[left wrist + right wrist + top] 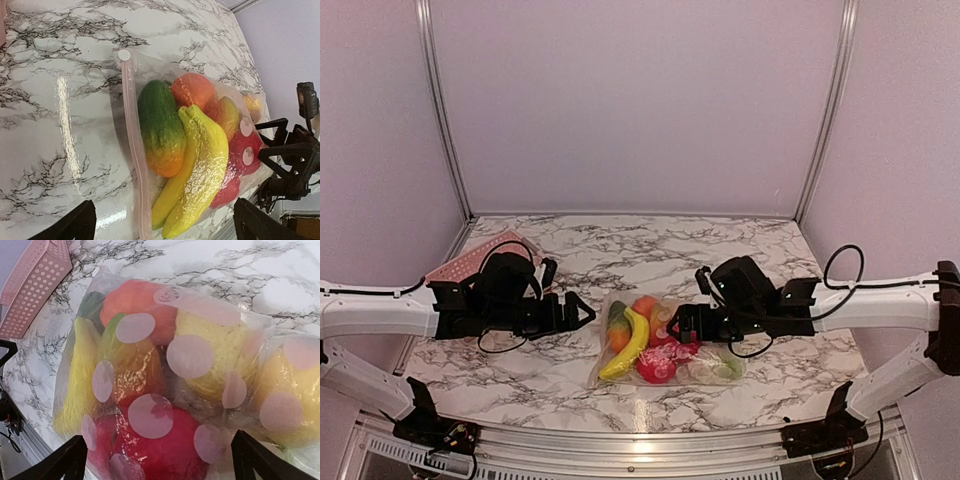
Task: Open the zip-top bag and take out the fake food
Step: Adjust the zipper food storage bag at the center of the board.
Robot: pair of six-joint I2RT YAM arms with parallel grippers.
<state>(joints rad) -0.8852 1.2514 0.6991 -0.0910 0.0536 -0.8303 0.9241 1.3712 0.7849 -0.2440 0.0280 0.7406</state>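
The clear zip-top bag [665, 342] lies flat on the marble table between my grippers, its pink zip strip [132, 145] along its left edge. The fake food is inside it: yellow bananas [630, 345], a green-orange piece [161, 127], an orange [192, 89], a red piece [170, 450] and a yellow lemon [212, 357]. My left gripper [578, 312] is open and empty just left of the bag, also in its wrist view [162, 225]. My right gripper [682, 325] is open and empty over the bag's right part, also in its wrist view [157, 460].
A pink slatted basket [475, 258] stands at the back left, behind my left arm; it also shows in the right wrist view [32, 287]. The table's front edge [640, 425] runs just below the bag. Pale lilac walls close in the back and sides.
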